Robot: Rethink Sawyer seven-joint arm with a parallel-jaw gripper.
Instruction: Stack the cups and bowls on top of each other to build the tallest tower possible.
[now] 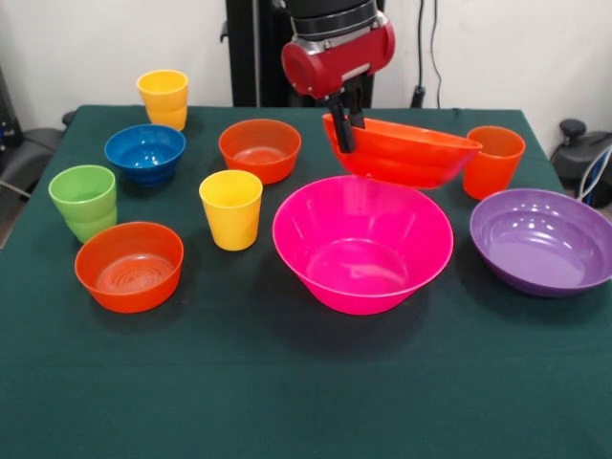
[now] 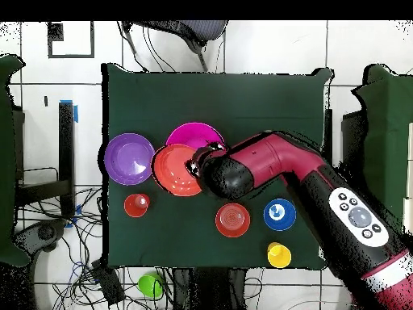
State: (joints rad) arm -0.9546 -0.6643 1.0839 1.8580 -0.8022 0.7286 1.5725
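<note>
My gripper (image 1: pixel 346 129) is shut on the left rim of the large orange bowl (image 1: pixel 406 153) and holds it tilted in the air, just behind and above the largest pink bowl (image 1: pixel 361 244). The pink bowl is empty and stands alone. In the overhead view the large orange bowl (image 2: pixel 176 169) overlaps the pink bowl (image 2: pixel 196 133), and the arm (image 2: pixel 274 165) hides the gripper. The large purple bowl (image 1: pixel 540 239) sits at the right and the orange cup (image 1: pixel 492 161) behind it. A yellow cup (image 1: pixel 230 208) stands left of the pink bowl.
At the left stand a small orange bowl (image 1: pixel 129 266), a green cup (image 1: pixel 84 201), the small blue bowl (image 1: pixel 145 153), a second yellow cup (image 1: pixel 163 98) and another small orange bowl (image 1: pixel 259 149). All sit apart on the green cloth (image 1: pixel 287 402).
</note>
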